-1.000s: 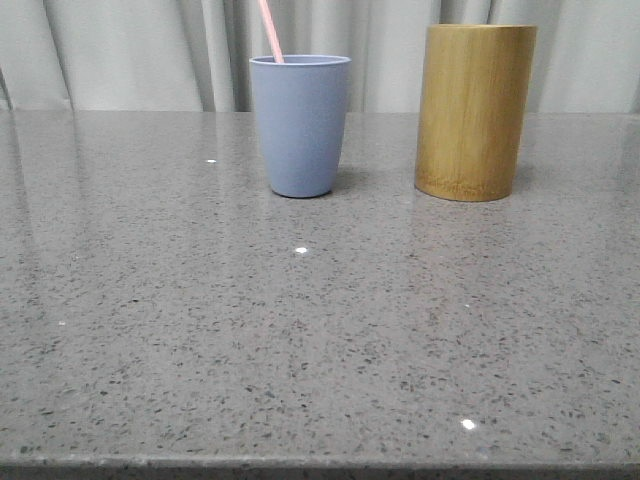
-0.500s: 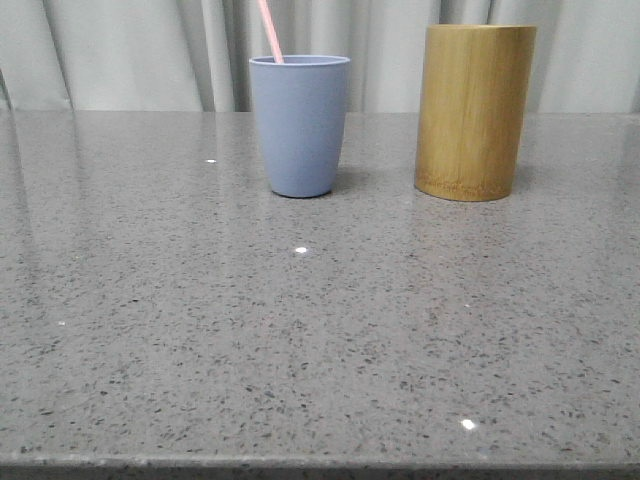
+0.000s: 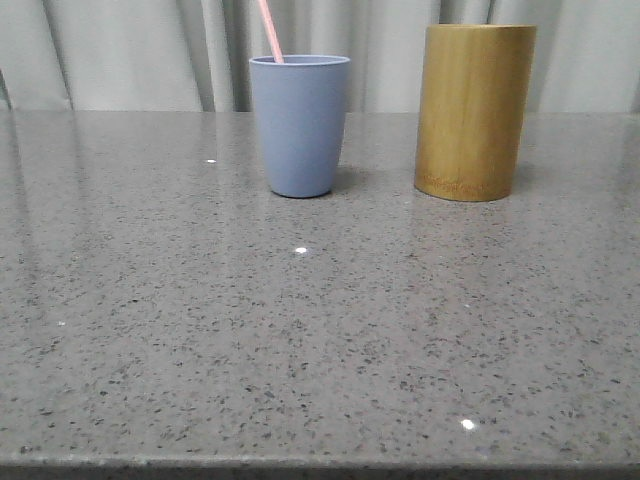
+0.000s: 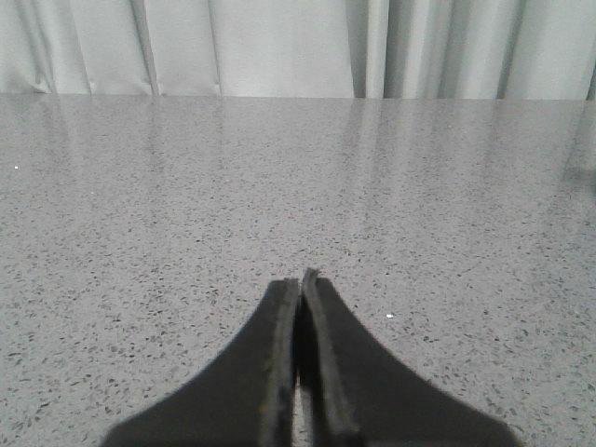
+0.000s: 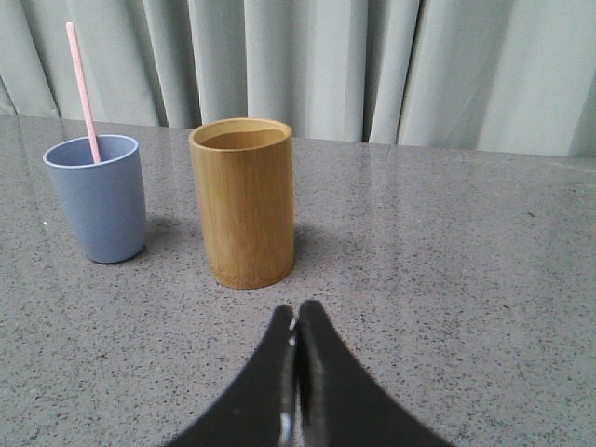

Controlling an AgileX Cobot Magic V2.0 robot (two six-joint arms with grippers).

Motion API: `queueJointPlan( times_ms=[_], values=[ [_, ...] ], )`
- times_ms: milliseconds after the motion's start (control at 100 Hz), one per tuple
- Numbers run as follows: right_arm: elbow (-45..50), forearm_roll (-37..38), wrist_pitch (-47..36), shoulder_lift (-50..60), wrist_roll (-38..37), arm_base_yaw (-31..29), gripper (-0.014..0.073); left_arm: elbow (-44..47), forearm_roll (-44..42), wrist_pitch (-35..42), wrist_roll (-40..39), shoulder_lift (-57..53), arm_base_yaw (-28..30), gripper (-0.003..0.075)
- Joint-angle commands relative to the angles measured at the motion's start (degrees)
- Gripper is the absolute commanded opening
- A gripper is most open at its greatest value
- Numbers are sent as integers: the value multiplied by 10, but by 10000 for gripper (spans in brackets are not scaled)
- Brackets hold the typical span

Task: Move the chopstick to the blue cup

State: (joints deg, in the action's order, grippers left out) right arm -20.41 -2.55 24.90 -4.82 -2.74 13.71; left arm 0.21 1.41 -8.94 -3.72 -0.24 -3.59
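Note:
The blue cup [image 3: 299,125] stands upright at the back middle of the grey table. A pale pink chopstick [image 3: 270,30] sticks out of it, leaning left; only its top end shows. Both also show in the right wrist view: the cup [image 5: 98,198] and the chopstick [image 5: 82,88]. My right gripper [image 5: 297,309] is shut and empty, low over the table, apart from the cup. My left gripper [image 4: 300,278] is shut and empty over bare table. Neither gripper shows in the front view.
A tall yellow-brown bamboo cylinder [image 3: 474,110] stands right of the blue cup; in the right wrist view it [image 5: 242,201] is just beyond the fingertips, its inside partly in view. Pale curtains hang behind the speckled grey table [image 3: 320,330].

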Motion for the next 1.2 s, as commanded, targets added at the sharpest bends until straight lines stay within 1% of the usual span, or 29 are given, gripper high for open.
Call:
queueJointPlan(
  times_ms=[0, 550, 720, 980, 1190],
  values=[
    [-14, 0, -47, -7, 2, -3, -105, 5, 5, 43, -2, -20, 1, -19],
    [-14, 0, -47, -7, 2, -3, -105, 5, 5, 43, -2, -20, 1, -19],
    [6, 0, -58, -7, 2, -5, -105, 5, 5, 43, -2, -20, 1, -19],
    [84, 0, -159, -7, 2, -37, -105, 5, 5, 43, -2, -20, 1, -19],
    [139, 0, -179, 5, 2, -95, -105, 5, 5, 43, -2, -20, 1, -19]
  ],
)
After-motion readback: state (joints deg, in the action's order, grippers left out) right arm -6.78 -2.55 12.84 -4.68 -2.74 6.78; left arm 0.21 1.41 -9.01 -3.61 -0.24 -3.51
